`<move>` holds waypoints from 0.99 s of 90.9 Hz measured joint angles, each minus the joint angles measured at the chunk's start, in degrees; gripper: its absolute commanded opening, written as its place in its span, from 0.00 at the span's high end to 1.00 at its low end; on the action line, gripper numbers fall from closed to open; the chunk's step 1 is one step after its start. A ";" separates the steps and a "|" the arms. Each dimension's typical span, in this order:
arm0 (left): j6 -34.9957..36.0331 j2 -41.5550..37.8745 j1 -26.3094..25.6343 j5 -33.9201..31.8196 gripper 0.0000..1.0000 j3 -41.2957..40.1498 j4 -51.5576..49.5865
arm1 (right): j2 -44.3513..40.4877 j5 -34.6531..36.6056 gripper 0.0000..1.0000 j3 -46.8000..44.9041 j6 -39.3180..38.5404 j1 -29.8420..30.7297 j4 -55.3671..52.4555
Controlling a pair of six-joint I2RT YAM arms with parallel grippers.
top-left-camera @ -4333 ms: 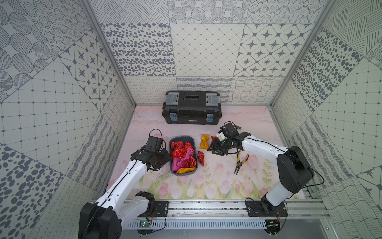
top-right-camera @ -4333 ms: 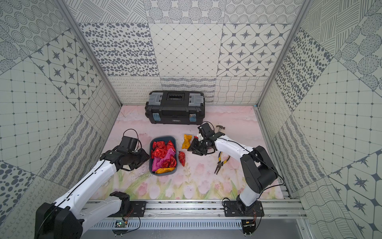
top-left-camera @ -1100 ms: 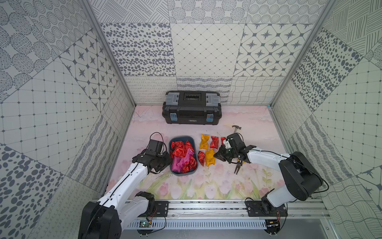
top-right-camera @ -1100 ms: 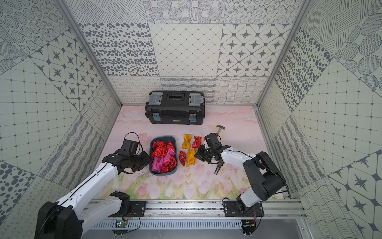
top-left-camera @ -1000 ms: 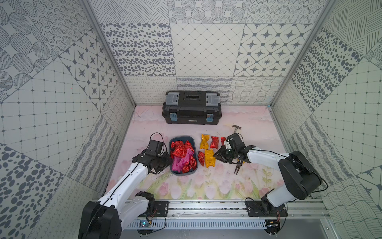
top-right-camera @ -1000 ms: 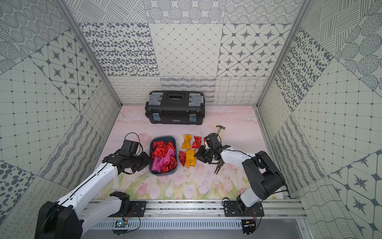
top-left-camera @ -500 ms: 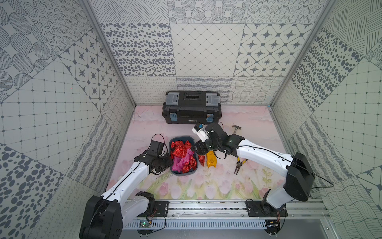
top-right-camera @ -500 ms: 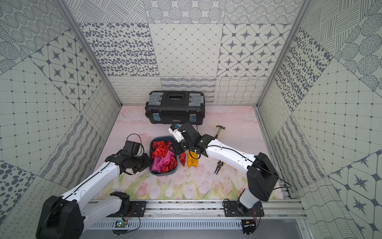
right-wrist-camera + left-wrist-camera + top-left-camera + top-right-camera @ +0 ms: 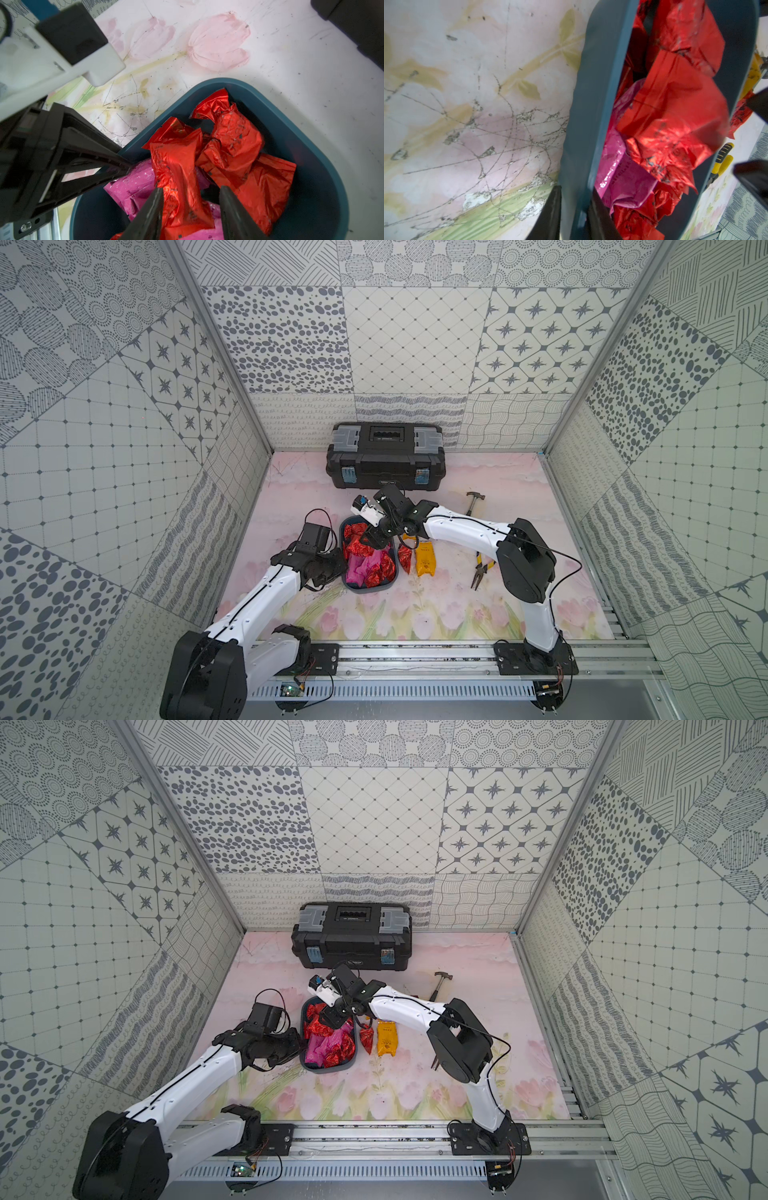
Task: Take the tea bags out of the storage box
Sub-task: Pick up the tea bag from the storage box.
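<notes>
The storage box (image 9: 368,590) (image 9: 328,1070) is a small blue-grey bin at mid-table, holding several red and pink tea bags (image 9: 376,568) (image 9: 675,108). My left gripper (image 9: 575,209) (image 9: 338,568) is shut on the box's left wall (image 9: 591,104), one finger outside and one inside. Inside the box, my right gripper (image 9: 191,207) (image 9: 332,1019) stands open, its fingers on either side of a crumpled red tea bag (image 9: 178,176), with a gap at one finger. On the table just right of the box lie a red tea bag (image 9: 404,558) and an orange-yellow one (image 9: 426,563).
A black toolbox (image 9: 386,462) with blue latches stands against the back wall. A hammer (image 9: 473,502) and yellow-handled pliers (image 9: 480,570) lie on the table right of the box, under and behind my right arm. Patterned walls close in three sides.
My right arm swung left from the table beside the loose tea bags to over the box and dipped in. The left gripper's fingers closed in on the box wall.
</notes>
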 measured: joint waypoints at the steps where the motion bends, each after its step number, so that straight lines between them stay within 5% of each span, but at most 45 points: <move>1: 0.00 0.00 0.00 0.00 0.76 -0.02 0.00 | 0.20 -0.04 0.54 0.20 -0.02 0.00 -0.02; 21: 0.00 0.11 0.00 0.00 0.77 -0.02 0.20 | 3.30 -0.92 0.67 2.10 -1.14 0.15 -1.49; 47: 0.35 0.02 0.00 -0.02 0.72 -0.02 0.20 | 3.87 -2.89 1.00 2.38 -1.25 0.70 -2.36; 69: 0.33 -2.54 0.02 -0.98 0.54 0.35 -0.04 | 1.40 -4.07 1.00 0.85 0.02 0.70 -2.12; 90: -0.76 -5.77 0.04 -2.73 0.51 1.33 -0.11 | -14.53 -0.83 1.00 -12.72 8.63 0.31 3.80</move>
